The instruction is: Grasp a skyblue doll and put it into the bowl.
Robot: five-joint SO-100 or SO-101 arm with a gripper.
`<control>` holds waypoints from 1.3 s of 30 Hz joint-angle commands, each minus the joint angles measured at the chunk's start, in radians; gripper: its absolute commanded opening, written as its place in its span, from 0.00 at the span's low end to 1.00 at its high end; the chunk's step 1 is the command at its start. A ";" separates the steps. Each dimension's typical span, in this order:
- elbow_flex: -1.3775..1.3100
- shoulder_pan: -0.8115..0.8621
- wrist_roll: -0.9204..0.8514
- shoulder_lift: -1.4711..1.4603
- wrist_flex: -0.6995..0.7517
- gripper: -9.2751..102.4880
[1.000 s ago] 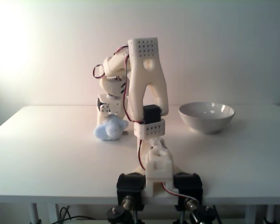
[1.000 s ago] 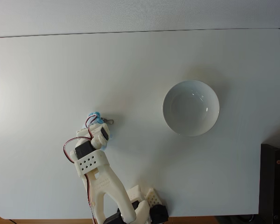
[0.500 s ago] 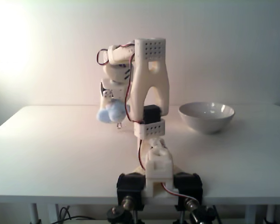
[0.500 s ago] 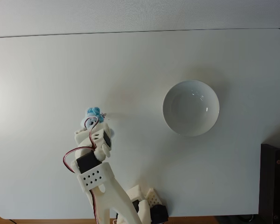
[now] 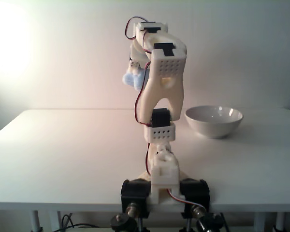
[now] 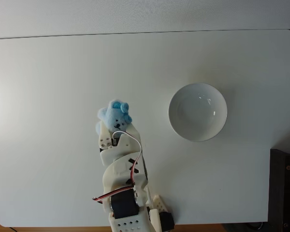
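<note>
Gripper [image 6: 111,126]: clamped on the skyblue doll [image 6: 114,115], apparently high above the table [image 6: 48,87].
Bowl [image 6: 197,111]: well right, apart.

Arm raised high, hand [image 6: 108,129] clamped closed.

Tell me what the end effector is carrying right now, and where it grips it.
The end effector holds the skyblue doll by its lower body, head pointing away from the arm, lifted well above the table.
</note>
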 commanded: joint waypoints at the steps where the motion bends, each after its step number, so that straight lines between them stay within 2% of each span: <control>1: -0.021 0.087 0.006 0.066 -0.012 0.08; 11: -0.021 0.367 0.008 0.077 -0.017 0.08; 16: -0.020 0.462 0.008 0.054 -0.146 0.08; 25: -0.020 0.538 0.006 -0.097 -0.385 0.08; 39: -0.020 0.578 0.008 -0.359 -0.489 0.08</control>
